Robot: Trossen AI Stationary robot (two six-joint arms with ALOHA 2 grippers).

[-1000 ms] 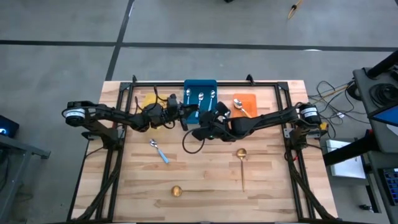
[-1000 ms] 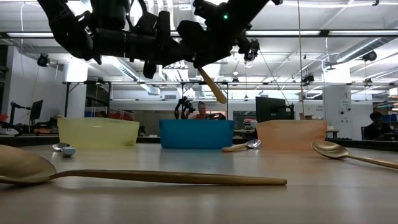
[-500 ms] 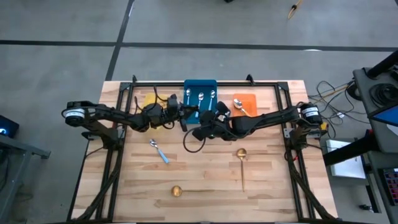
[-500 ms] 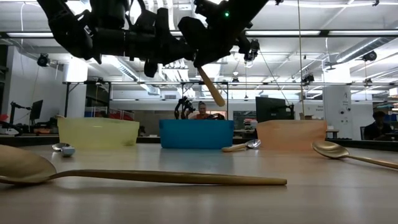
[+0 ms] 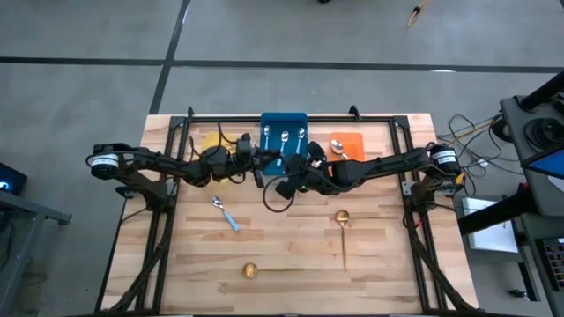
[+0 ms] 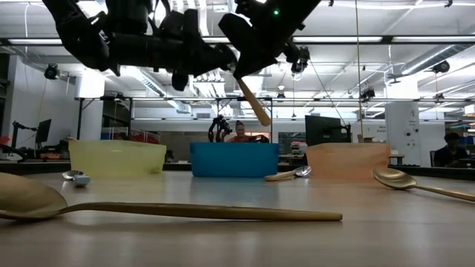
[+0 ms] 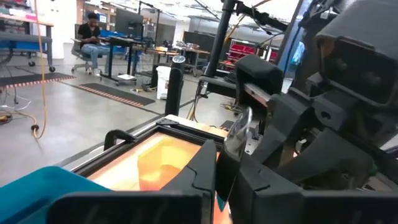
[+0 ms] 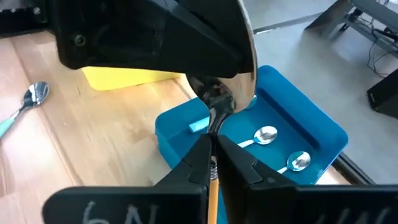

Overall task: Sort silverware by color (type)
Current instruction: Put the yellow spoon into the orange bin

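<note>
Both arms are up over the middle of the tabletop [image 5: 291, 255], meeting nose to nose just in front of the blue bin [image 5: 284, 121]. The right tool [image 8: 213, 146] is clenched on the orange spoon [image 6: 254, 102], gripping it on the handle, which hangs down at a slant well clear of the tabletop, with the silver bowl up against the left tool [image 7: 216, 163]. The left tool is clamped shut as well, but whether it actually has any of the spoon, I cannot tell. Down in the blue bin lie three blue-handled spoons [image 8: 266, 134], side by side. The yellow bin [image 6: 117, 158] sits to one side of the blue bin, the orange bin [image 6: 347, 159] to the other, with one more orange-handled spoon [image 5: 340, 150] at it. Out on the open tabletop: a blue spoon [image 5: 225, 214] lying loose on the left arm's side, a gold spoon [image 5: 342, 231] on the right arm's side, and a second gold spoon [image 5: 250, 270] near the front edge.
</note>
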